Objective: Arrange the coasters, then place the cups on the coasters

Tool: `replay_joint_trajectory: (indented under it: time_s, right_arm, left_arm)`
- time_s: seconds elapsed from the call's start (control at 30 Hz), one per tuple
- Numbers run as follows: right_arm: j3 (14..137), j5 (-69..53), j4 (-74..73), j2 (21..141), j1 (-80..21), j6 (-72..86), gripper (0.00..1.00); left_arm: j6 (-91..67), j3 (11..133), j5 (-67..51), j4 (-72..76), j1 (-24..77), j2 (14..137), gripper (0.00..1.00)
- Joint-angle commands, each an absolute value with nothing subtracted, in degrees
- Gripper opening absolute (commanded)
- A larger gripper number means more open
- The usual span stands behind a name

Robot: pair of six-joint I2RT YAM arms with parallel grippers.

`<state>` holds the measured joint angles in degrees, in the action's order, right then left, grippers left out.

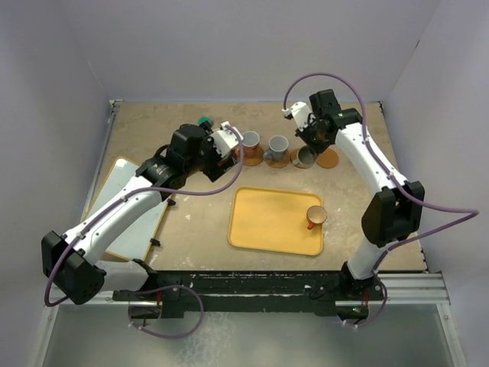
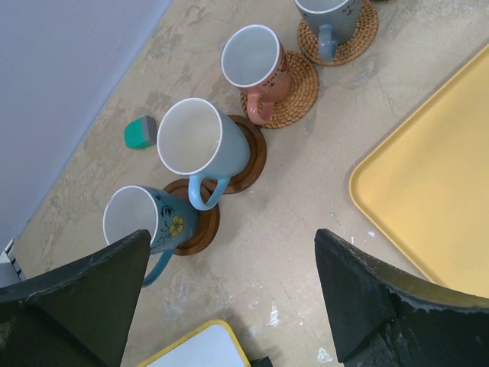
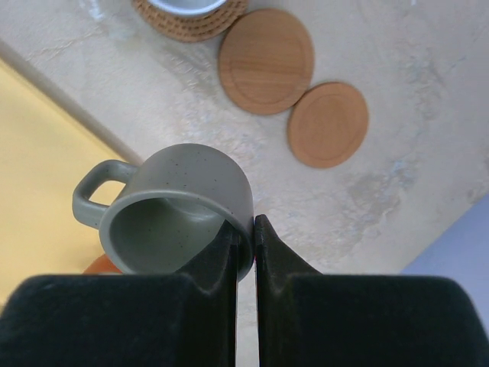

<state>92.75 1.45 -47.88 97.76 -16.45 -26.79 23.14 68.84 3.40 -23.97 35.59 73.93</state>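
Note:
My right gripper (image 3: 246, 229) is shut on the rim of the small grey cup (image 3: 179, 206), one finger inside and one outside. The cup hangs tilted near two bare wooden coasters (image 3: 266, 61) (image 3: 328, 124). From above, that cup (image 1: 306, 157) is beside a bare coaster (image 1: 328, 159). My left gripper (image 2: 233, 260) is open over bare table. In front of it two blue cups (image 2: 137, 218) (image 2: 202, 141) stand on dark coasters. Farther on, a pink cup (image 2: 256, 61) and a grey-blue cup (image 2: 328, 15) stand on woven coasters. An orange-brown cup (image 1: 315, 216) lies on the yellow tray (image 1: 267, 222).
A small teal block (image 2: 141, 131) sits by the back wall behind the blue cups. A white board with a yellow edge (image 1: 130, 210) lies at the left under my left arm. The tray's corner (image 2: 435, 199) is to the right of my left gripper.

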Motion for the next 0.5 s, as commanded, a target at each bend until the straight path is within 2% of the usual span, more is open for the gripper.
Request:
replay_joint_trajectory:
  time_s: [0.0, 0.47]
  right_arm:
    - [99.4, 0.5, -49.1, 101.4, -13.9, -29.6, 0.00]
    - [115.5, -4.6, -55.2, 118.1, -9.9, -34.4, 0.00]
  left_arm:
    - [22.8, 68.7, 2.7, -20.7, 34.7, 71.5, 0.85]
    - [22.9, 67.8, 2.3, -20.0, 34.3, 71.0, 0.85]
